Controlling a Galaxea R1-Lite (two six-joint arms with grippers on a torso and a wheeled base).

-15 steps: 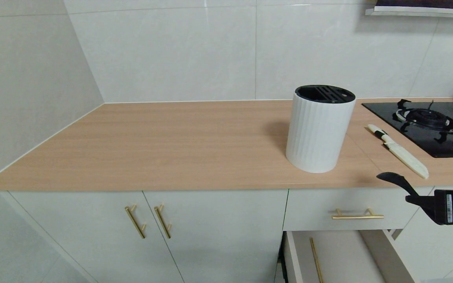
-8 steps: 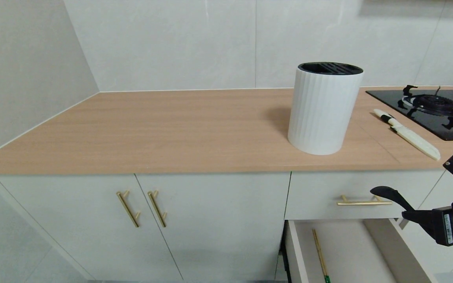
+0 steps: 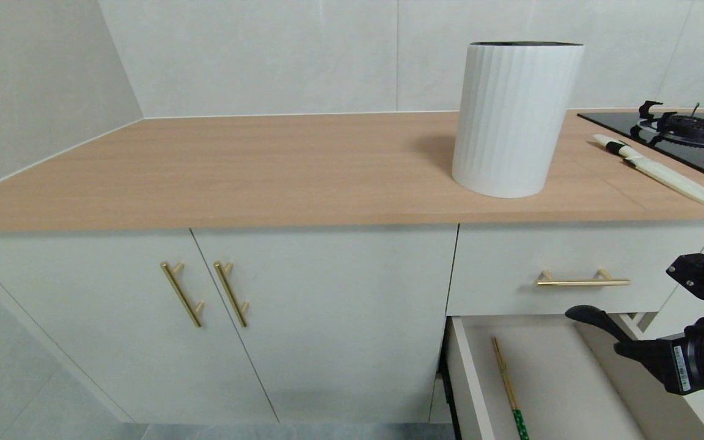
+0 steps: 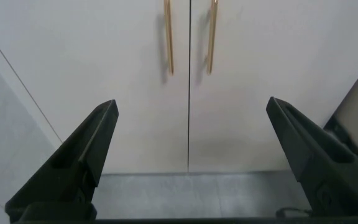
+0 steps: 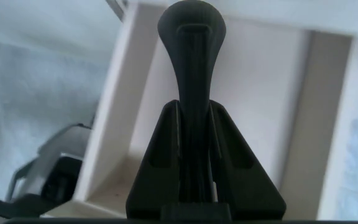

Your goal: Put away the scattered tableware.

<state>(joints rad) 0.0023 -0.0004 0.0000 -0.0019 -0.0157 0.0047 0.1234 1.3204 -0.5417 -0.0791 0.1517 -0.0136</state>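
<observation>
My right gripper (image 3: 639, 354) is clamped on a black utensil (image 3: 593, 319), over the open drawer (image 3: 465, 373) below the worktop's (image 3: 236, 165) front right edge; a chopstick (image 3: 506, 385) lies in that drawer; a knife (image 3: 651, 168) lies near the worktop's right end, between the white holder (image 3: 517, 116) and the stove (image 3: 688, 131); my left gripper (image 4: 191, 107) is spread apart, facing the cupboard doors (image 4: 123, 74).

Head view facing counter (image 3: 266, 165), left wrist near cabinet doors (image 4: 253, 93), right wrist above drawer (image 5: 253, 93), both shared with head view
</observation>
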